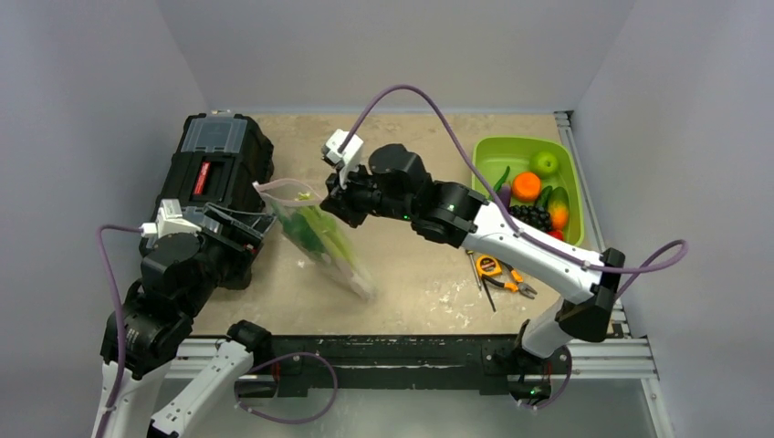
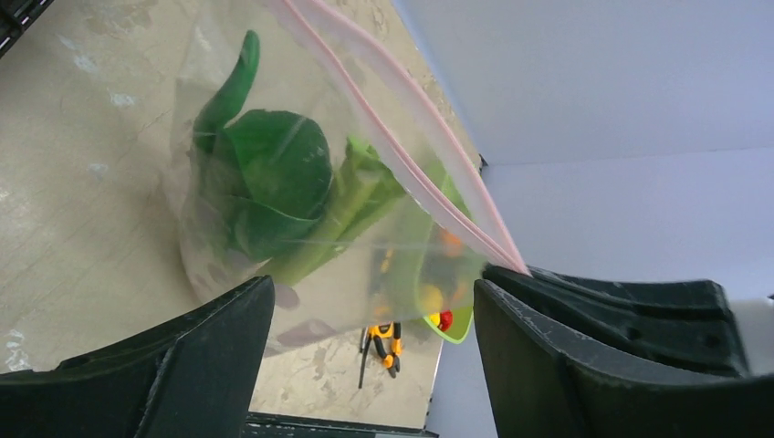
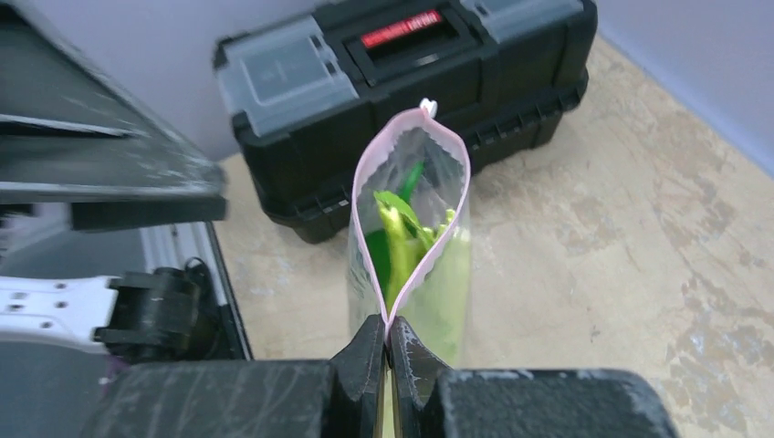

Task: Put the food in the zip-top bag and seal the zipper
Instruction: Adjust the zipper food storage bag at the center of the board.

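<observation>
The zip-top bag (image 1: 315,239) hangs tilted over the table with the food (image 1: 310,228) inside, dark leaves low and pale green stalks toward the mouth. My right gripper (image 1: 339,203) is shut on one end of the pink zipper (image 3: 355,196), pinching it between its fingertips (image 3: 388,328). In the right wrist view the mouth gapes in a loop above the food (image 3: 397,237). My left gripper (image 2: 370,292) is open beside the bag's other end. The bag (image 2: 301,210) hangs just beyond the jaws, and the zipper (image 2: 402,151) ends at the right finger (image 2: 584,356).
A black toolbox (image 1: 214,169) stands at the back left, close behind the bag and my left gripper. A lime-green bin (image 1: 511,155) of fruits sits at the back right. Orange-handled pliers and a tape measure (image 1: 493,266) lie near the right arm.
</observation>
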You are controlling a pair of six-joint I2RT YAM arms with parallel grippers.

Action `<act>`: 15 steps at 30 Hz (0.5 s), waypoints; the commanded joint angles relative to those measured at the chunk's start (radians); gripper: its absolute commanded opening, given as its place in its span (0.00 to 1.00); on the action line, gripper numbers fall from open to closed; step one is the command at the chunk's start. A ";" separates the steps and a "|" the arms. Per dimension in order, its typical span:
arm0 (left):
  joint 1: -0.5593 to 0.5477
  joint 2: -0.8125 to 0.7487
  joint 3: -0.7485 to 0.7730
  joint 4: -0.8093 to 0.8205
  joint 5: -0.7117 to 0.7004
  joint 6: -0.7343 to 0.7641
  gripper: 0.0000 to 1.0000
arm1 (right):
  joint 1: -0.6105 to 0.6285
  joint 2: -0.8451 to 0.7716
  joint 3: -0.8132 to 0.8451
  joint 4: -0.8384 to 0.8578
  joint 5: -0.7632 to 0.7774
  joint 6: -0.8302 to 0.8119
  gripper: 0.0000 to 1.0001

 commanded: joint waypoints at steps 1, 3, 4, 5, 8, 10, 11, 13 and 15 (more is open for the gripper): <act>0.005 -0.019 0.011 0.076 -0.001 0.058 0.78 | 0.003 -0.123 0.069 0.100 -0.085 0.021 0.00; 0.005 -0.018 0.009 0.107 0.021 0.100 0.77 | 0.001 -0.098 0.053 0.127 -0.066 0.021 0.00; 0.005 -0.014 0.011 0.113 0.033 0.112 0.77 | -0.003 -0.073 0.043 0.144 -0.071 0.021 0.00; 0.005 -0.010 0.012 0.114 0.044 0.117 0.76 | -0.010 -0.061 0.031 0.171 -0.085 0.024 0.00; 0.004 0.000 0.011 0.110 0.076 0.123 0.76 | -0.027 0.030 0.090 0.151 -0.113 0.016 0.00; 0.005 0.005 0.018 0.106 0.091 0.135 0.76 | -0.027 0.039 0.145 0.097 -0.112 0.002 0.00; 0.005 0.006 0.026 0.098 0.092 0.143 0.75 | -0.027 0.021 0.149 0.094 -0.101 0.001 0.00; 0.005 0.001 0.041 0.083 0.075 0.156 0.75 | -0.027 -0.031 0.128 0.106 -0.079 -0.005 0.00; 0.005 -0.009 0.046 0.079 0.051 0.168 0.75 | -0.027 -0.070 0.087 0.137 -0.101 -0.009 0.00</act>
